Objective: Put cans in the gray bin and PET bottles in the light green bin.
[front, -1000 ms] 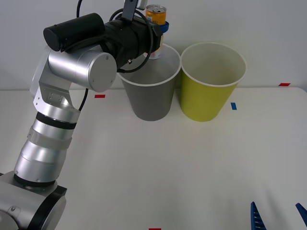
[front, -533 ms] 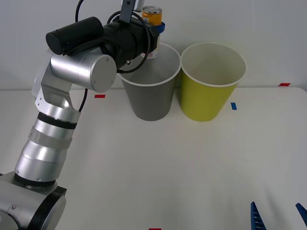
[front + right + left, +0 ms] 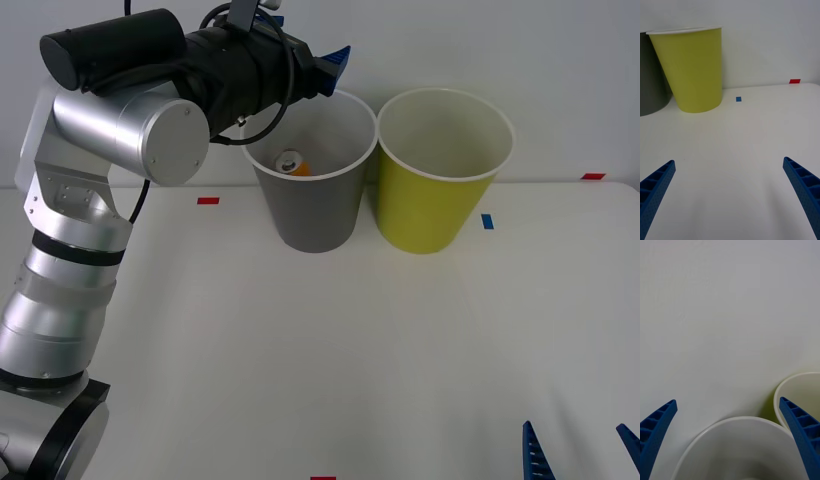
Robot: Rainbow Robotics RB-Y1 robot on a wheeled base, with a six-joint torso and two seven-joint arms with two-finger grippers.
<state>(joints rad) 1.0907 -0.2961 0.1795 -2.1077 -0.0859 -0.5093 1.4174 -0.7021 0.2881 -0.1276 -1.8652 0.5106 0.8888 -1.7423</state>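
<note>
Can point(image 3: 291, 163) sits inside the gray bin point(image 3: 312, 208); left claw point(image 3: 325, 62) hangs spread at its 11 o'clock rim, right claw point(image 3: 730, 195) spread low over the desk point(image 3: 350, 350).

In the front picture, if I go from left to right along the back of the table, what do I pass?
Red tape mark → gray bin → light green bin → blue tape mark → another red mark.

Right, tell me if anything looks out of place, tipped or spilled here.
Nothing stands out. The can lies inside the gray bin, where cans belong. That bin and the light green bin stand upright side by side. The left gripper hovers open above the gray bin; the right gripper waits open, low near the table.
</note>
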